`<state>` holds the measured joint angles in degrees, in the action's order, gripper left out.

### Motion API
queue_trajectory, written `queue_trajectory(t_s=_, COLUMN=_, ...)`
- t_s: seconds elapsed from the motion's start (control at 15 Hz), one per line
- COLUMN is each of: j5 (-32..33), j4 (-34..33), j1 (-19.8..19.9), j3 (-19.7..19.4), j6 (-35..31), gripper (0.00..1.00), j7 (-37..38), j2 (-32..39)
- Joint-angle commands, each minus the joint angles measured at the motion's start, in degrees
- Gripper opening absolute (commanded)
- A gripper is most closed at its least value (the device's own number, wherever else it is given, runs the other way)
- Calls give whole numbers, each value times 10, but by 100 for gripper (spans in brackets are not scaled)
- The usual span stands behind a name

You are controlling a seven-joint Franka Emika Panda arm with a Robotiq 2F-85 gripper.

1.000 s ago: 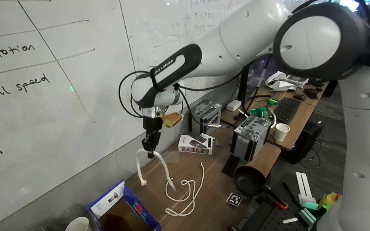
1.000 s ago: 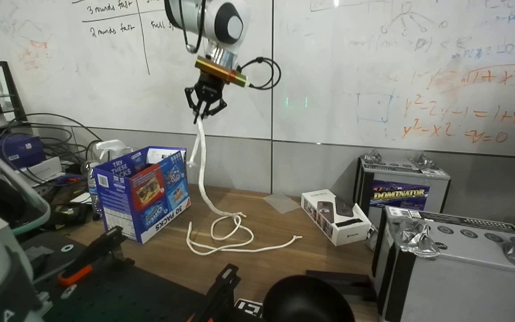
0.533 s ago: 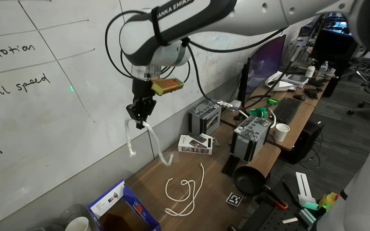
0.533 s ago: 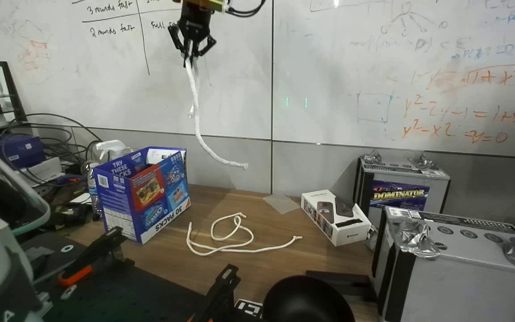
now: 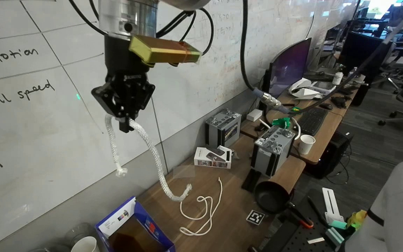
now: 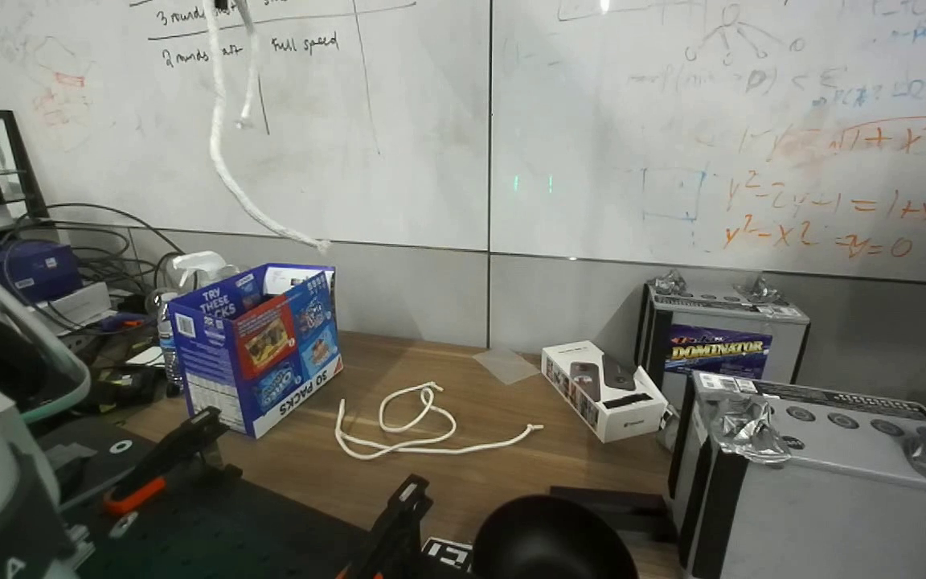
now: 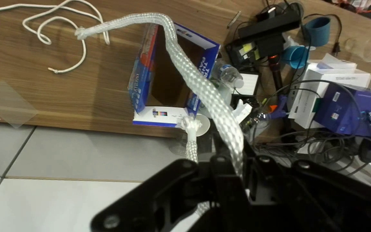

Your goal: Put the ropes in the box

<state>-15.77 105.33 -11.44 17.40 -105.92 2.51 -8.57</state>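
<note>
Though thick, a curvy white rope [image 7: 201, 85].

Office-like lab; I am seeing, in an exterior view: handwritten whiteboard [image 5: 82, 66], ten o'clock; monitor [image 5: 290, 66], two o'clock; keyboard [image 5: 313, 120], three o'clock.

black hand [image 5: 126, 126], gold block [image 5: 166, 51], black cables [image 5: 242, 42]

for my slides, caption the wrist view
Gripper clamping braided white rope, open blue cardboard box beyond, looped white cord on wooden table.
</note>
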Motion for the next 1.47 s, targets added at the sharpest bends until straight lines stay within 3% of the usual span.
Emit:
queue_trajectory(t_s=0.0, j5=-30, j4=4, j1=-36, j3=11, j6=-39, gripper=4, j7=33, j2=-13)
queue_trajectory(t_s=0.53, j5=-73, j4=96, j1=-83, j3=28, j6=-246, gripper=4, j7=-30, j2=47)
queue_trajectory(t_s=1.07, j5=-115, j4=100, j1=-81, j3=28, j6=-284, gripper=4, j7=-83, j2=112)
queue_trajectory(t_s=1.4, j5=-94, j4=117, j1=-76, j3=23, j6=-303, gripper=4, j7=-74, j2=118)
